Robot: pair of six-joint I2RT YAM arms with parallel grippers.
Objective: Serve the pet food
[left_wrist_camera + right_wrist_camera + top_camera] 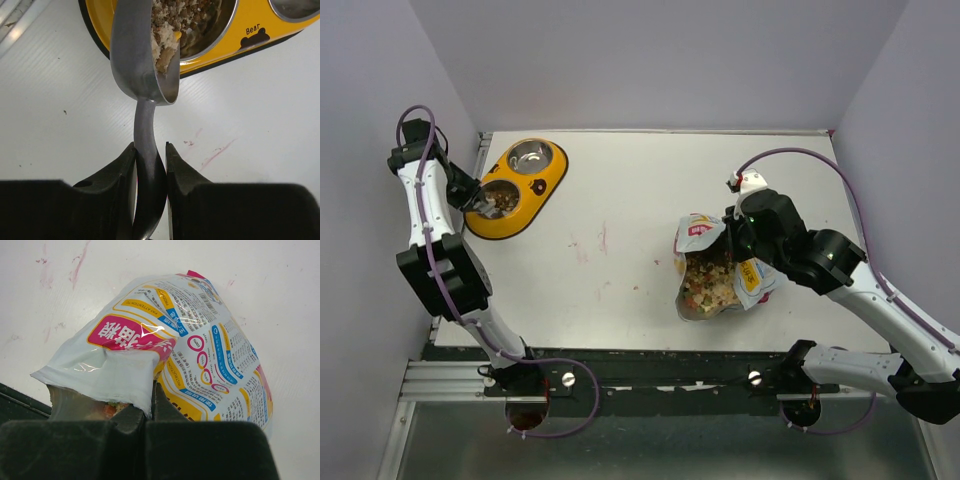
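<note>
Two arms, top view: my left arm [430,235] reaches to the far left corner of the surface [620,190]; my right arm [840,265] bends in over the right half.
Left jaws, top view: over the yellow double bowl [548,180], at its nearer cup [483,205]; the scoop [498,203] is small here and partly hidden.
Cups, top view: the nearer cup holds brown kibble [506,192]; the far cup [530,155] shows bare steel.
Pouch, top view: the pouch [700,235] lies right of centre, well apart from the bowl, with its mouth open toward the near edge and mixed kibble inside.
Right jaws, top view: at the pouch's right edge; I cannot tell the grip from here.
Left jaws, left wrist view: narrow, clamped on the scoop's handle, one of my fingers [112,175] on each side.
Scoop, left wrist view: the scoop [142,65] is tipped on its side over the yellow rim, and kibble [162,35] sits at its lip, just beside the kibble in the steel cup.
Right jaws, right wrist view: closed tight, pinching a fold of the pouch's torn edge.
Pouch, right wrist view: the pouch [200,350] is crumpled with its printed side up, resting on the surface [125,270]; a little kibble [110,410] shows under the flap, just beside my fingers [131,419].
</note>
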